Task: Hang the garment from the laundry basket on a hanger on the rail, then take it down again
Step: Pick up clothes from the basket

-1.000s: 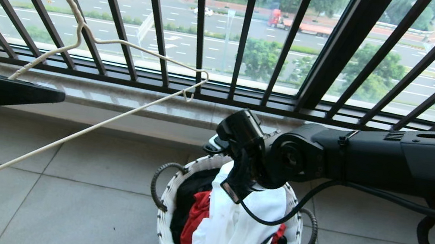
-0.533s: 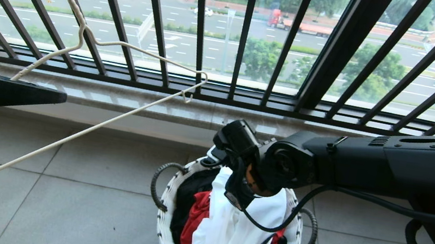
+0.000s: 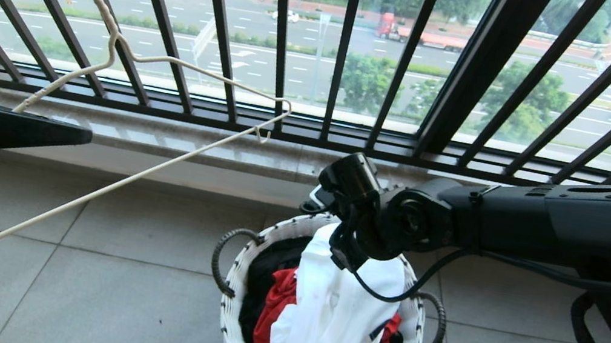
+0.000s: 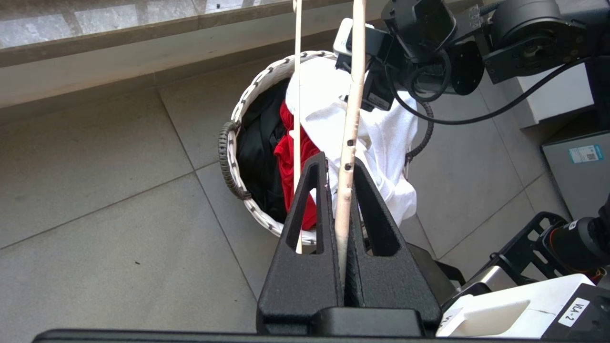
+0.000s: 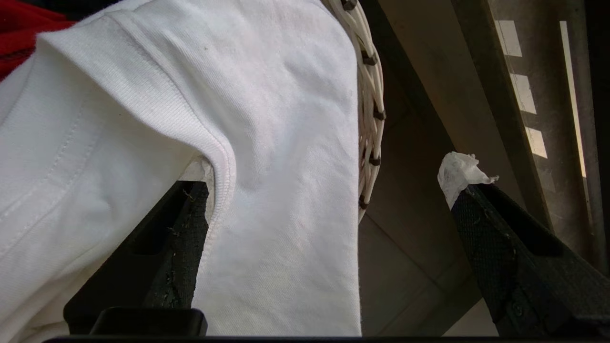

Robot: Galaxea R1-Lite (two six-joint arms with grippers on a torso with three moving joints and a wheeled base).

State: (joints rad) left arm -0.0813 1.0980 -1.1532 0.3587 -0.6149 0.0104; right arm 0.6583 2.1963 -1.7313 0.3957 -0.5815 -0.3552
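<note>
1. Head view. Laundry basket (image 3: 319,315) stands on the tiled floor below the window sill. The garment (image 3: 333,323) lies heaped on top, spilling over the basket's near rim, with a red garment (image 3: 274,314) and a black shirt (image 3: 265,269) beneath it on the left side. The right arm reaches in level from the right; its wrist bends down, so the right gripper (image 3: 345,248) points into the basket's far side, at the top of the white cloth. The left gripper (image 3: 51,131) juts in level from the left edge, parked well clear of the basket, with the hanger (image 3: 113,187) slanting up across the window bars.

2. Left wrist view. Left gripper (image 4: 344,200) is clenched on the hanger's (image 4: 350,119) wire, both fingers pressed against it. The basket (image 4: 233,143) sits beyond, the right arm above its far rim.

3. Right wrist view. Right gripper (image 5: 329,200) stands spread wide, holding nothing. One finger (image 5: 176,238) lies against the garment's (image 5: 267,143) ribbed edge; the other sits outside the basket's wicker rim (image 5: 371,119), its tip taped.

4. Judgement: pick-up still to come. The outer finger should come inside the rim before closing, so it takes only white cloth, ideally at the ribbed edge. Lift slowly so the red piece does not follow.
</note>
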